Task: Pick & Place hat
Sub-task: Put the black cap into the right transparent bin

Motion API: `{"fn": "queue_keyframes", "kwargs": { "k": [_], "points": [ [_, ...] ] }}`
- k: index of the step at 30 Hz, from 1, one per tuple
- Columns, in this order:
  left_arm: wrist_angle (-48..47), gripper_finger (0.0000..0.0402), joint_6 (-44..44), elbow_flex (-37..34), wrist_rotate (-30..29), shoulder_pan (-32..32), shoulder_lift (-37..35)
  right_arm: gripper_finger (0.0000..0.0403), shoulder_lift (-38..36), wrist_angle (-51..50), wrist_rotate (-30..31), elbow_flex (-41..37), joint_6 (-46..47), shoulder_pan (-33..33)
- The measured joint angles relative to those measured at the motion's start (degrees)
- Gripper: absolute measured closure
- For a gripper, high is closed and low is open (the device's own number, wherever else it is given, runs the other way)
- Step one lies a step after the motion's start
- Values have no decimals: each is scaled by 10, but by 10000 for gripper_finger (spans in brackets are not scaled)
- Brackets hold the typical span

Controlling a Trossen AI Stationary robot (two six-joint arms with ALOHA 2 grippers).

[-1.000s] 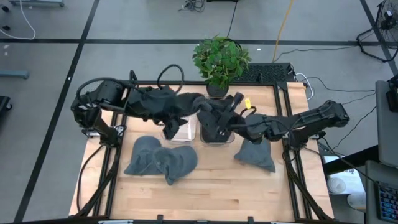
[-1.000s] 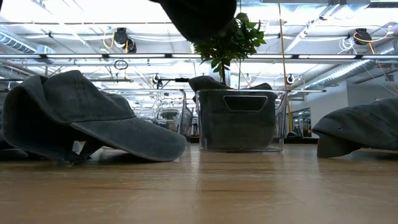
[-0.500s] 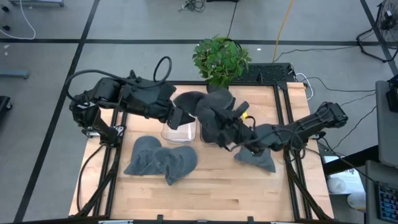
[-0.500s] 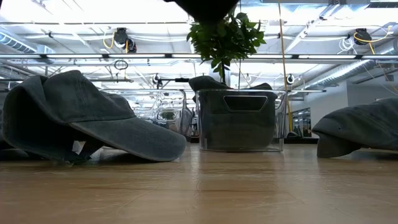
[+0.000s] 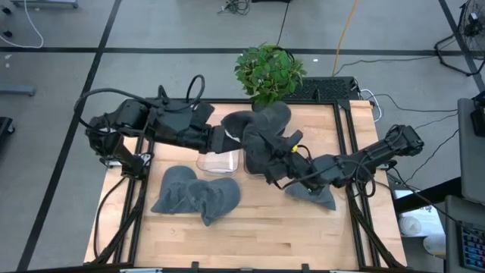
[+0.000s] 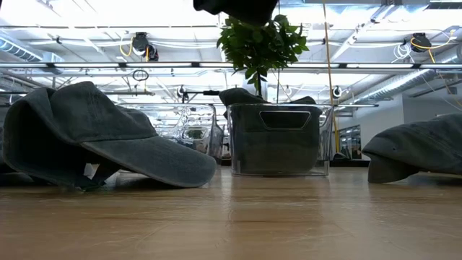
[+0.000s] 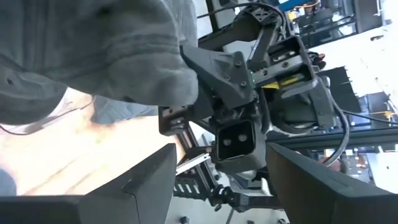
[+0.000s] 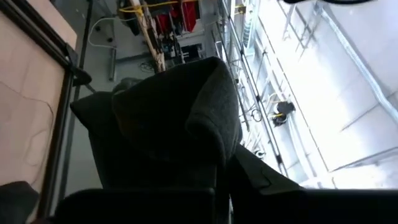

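Observation:
A dark grey hat hangs in the air over the two clear bins; its underside shows at the top of the low view. My right gripper reaches in from the table's right and is shut on the hat. My left gripper stands open at the hat's left end; in the left wrist view the hat lies off to one side of the fingers and only the right arm shows between them. Two more hats lie at the near left, and one hat lies at the near right. My right gripper holds the hat on its right, near side, coming in about level from the table's right. The hat's bunched cloth hides the place of contact. The hat is lifted clear above the bins and bulges up over the fingers.
The left clear bin stands under my left gripper. The right bin holds dark hats. A potted plant stands at the table's far edge. Bare wood lies along the near edge.
Both wrists have rolled. The hat, which lay spread across my left arm's end and both bins, has turned about and gathered toward the right, off my left gripper, and risen a little. My right gripper has stayed shut on it.

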Motion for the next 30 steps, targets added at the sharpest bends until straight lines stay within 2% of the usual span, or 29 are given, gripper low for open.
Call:
{"fn": "queue_keyframes", "kwargs": {
  "k": [6, 13, 20, 30],
  "points": [
    [1, 147, -23, 0, -6, -1, 11, 401, 0, 14, -11, 0, -41, 4],
    [67, 147, 7, 0, -11, 0, 21, 401, 0, 173, -29, 0, -92, 0],
    [144, 147, 21, 0, -90, -1, 21, 401, -1, 231, -59, 0, -126, -6],
    [158, 147, -30, 0, -71, 1, 29, 401, -2, 271, -53, 0, -149, -43]
  ]
}}
